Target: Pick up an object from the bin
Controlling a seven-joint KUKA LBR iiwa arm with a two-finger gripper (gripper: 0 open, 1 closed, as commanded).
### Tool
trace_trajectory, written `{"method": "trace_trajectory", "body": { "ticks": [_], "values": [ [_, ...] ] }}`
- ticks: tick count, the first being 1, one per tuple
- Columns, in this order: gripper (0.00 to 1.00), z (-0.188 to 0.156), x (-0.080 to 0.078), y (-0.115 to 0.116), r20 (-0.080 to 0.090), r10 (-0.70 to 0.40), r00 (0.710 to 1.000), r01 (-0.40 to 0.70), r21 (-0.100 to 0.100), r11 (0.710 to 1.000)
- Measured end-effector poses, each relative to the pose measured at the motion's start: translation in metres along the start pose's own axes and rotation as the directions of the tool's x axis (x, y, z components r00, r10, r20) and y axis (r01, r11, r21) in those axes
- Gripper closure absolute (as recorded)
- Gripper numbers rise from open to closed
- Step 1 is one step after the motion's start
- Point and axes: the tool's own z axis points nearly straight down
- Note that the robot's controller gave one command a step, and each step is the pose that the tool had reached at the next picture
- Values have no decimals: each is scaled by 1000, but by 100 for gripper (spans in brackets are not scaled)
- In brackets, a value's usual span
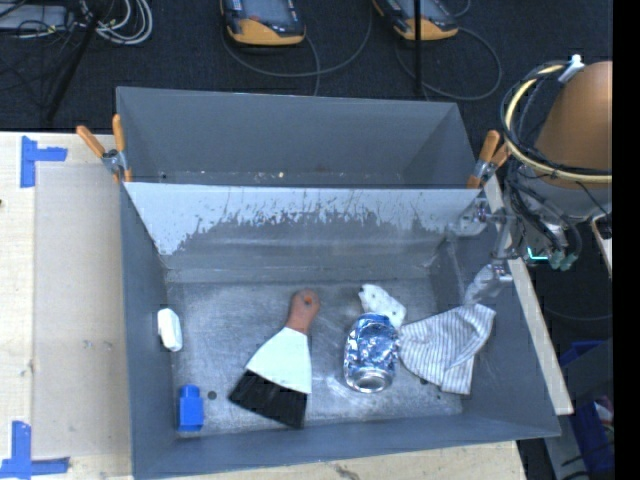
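Bin holds brush, crushed can, striped cloth, blue block; spread of fingers unclear.

Blue block, blk/wht brush, blue-silver can, striped cloth, grey bin

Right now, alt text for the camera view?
Gripper hangs at the right wall of the grey bin, near a striped cloth. Also on the floor: crushed can, white wad, brush, small white piece, blue block.

Crumpled striped grey cloth lying at right, touching crushed blue-silver can on its side.
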Motion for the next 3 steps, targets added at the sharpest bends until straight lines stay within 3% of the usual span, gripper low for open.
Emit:
{"method": "trace_trajectory", "body": {
  "ticks": [1,2,3],
  "values": [
    [0,-4,-2,1,7,-3,1000,3,1,1000],
    [0,50,13,4,12,6,1000,-6,2,1000],
    [100,152,25,-21,1,-23,1000,23,-1,1000]
  ]
}}
